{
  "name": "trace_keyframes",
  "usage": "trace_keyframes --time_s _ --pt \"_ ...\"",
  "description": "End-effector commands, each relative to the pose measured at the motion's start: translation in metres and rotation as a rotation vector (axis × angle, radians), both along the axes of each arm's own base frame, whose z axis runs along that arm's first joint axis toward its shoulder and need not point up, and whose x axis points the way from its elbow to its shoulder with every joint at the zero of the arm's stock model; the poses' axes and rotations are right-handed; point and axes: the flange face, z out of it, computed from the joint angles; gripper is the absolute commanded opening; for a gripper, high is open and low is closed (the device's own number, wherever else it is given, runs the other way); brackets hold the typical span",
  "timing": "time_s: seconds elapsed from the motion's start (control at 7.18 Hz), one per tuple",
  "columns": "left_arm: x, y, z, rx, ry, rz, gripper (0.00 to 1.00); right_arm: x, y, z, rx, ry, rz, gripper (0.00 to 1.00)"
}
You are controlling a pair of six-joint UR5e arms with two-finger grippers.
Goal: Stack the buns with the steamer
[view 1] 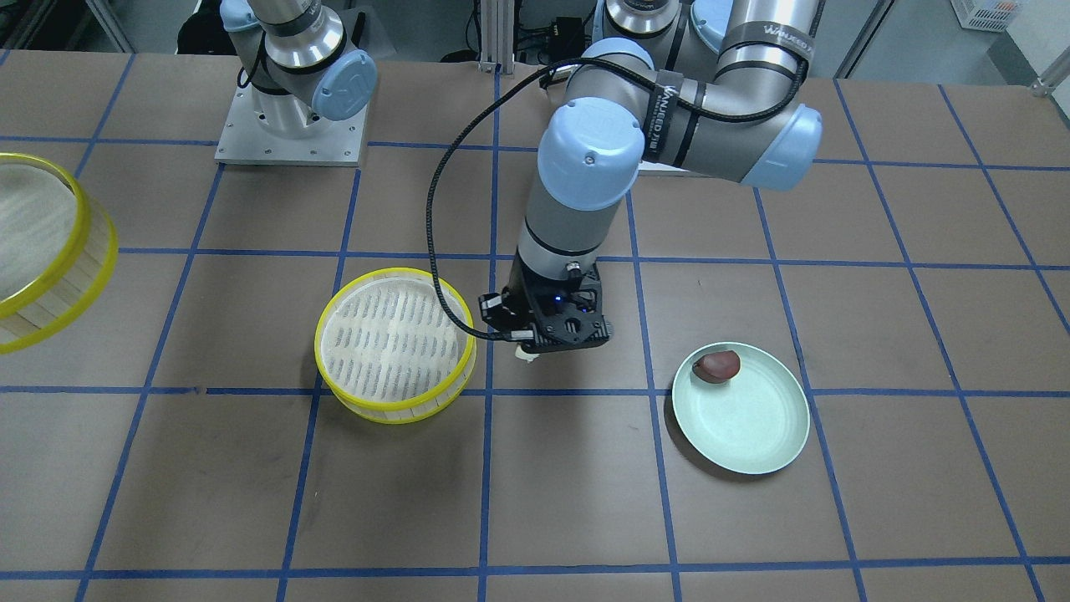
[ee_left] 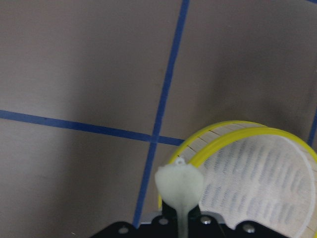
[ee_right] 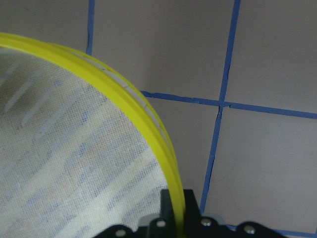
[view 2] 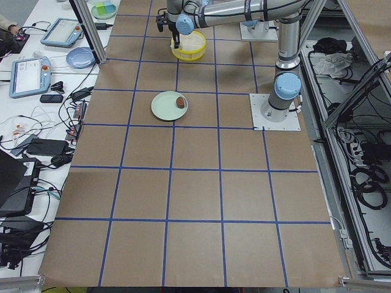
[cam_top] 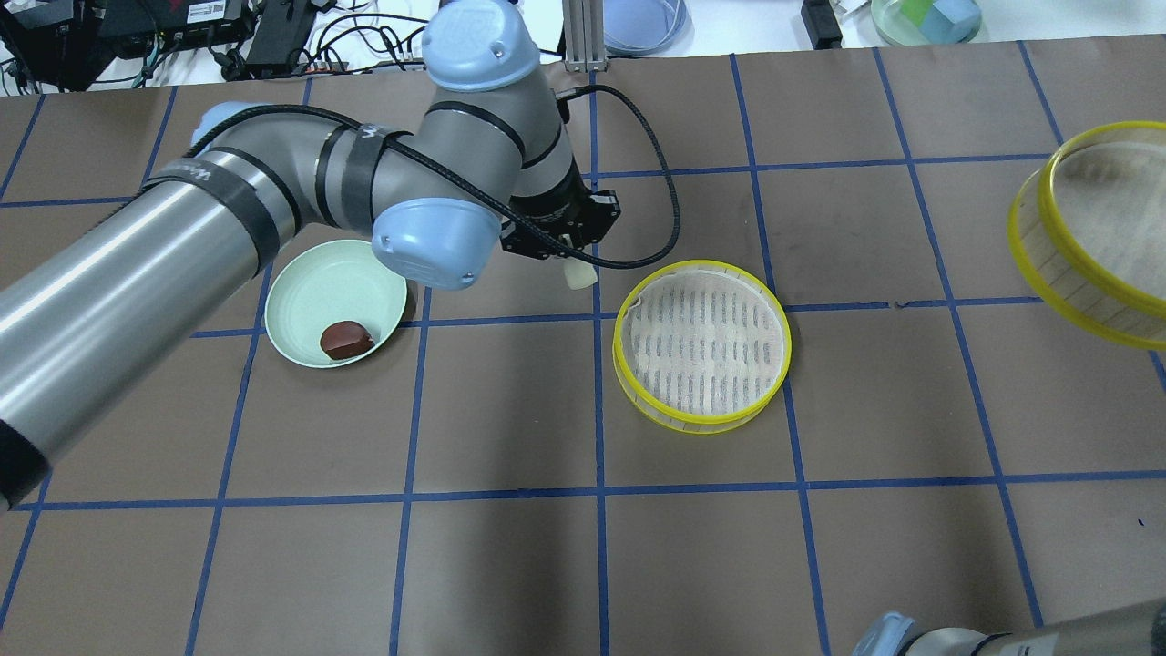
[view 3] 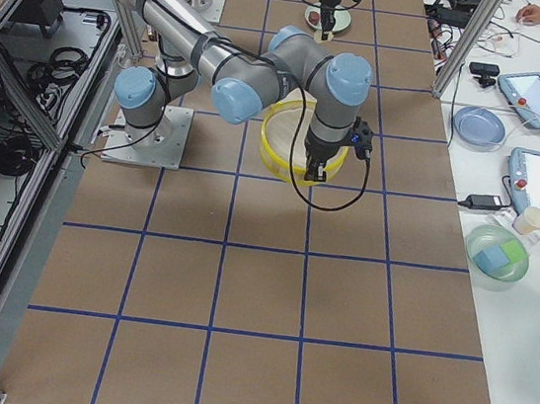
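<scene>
My left gripper (cam_top: 576, 266) is shut on the cream-white bun (cam_top: 580, 275) and holds it above the table, just beside one steamer tray (cam_top: 701, 425). The left wrist view shows the bun (ee_left: 179, 184) near that tray's yellow rim (ee_left: 218, 136). The dark reddish-brown bun (cam_top: 346, 339) lies on the pale green plate (cam_top: 314, 287). My right gripper (ee_right: 178, 207) is shut on the yellow rim of the second steamer tray (cam_top: 1057, 273) and holds it raised and tilted at the table's right end. The right gripper itself is out of the overhead view.
The brown table has a blue tape grid. The right arm's base plate (view 1: 288, 138) stands at the robot's side. A metal post (cam_top: 576, 36) and cluttered operators' benches (view 3: 516, 145) line the far edge.
</scene>
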Motion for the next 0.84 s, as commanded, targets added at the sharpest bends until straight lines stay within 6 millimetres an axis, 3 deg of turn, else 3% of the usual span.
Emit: trace_keyframes --time_s 0.0,0.14,0.28,0.42,0.56,0.7 --pt "-0.057 0.023 -0.033 0.021 0.023 -0.017 0.00 0.001 0.005 -0.001 0.017 0.006 -0.002 0.00" --pt "-0.076 0.026 -0.052 0.015 0.041 -0.018 0.00 0.006 0.010 0.001 0.016 0.007 -0.003 0.00" --pt "-0.090 0.032 -0.064 0.025 0.056 -0.012 0.18 0.008 0.013 -0.002 0.020 0.003 -0.006 0.00" --pt "-0.091 0.034 -0.070 0.034 0.052 -0.014 0.67 0.009 0.013 0.000 0.019 0.006 -0.006 0.00" --pt "-0.092 0.035 -0.072 0.037 0.050 -0.014 0.84 0.010 0.015 -0.003 0.023 0.002 -0.008 0.00" --pt "-0.092 0.035 -0.073 0.039 0.050 -0.011 0.91 0.015 0.019 0.000 0.022 0.006 -0.011 0.00"
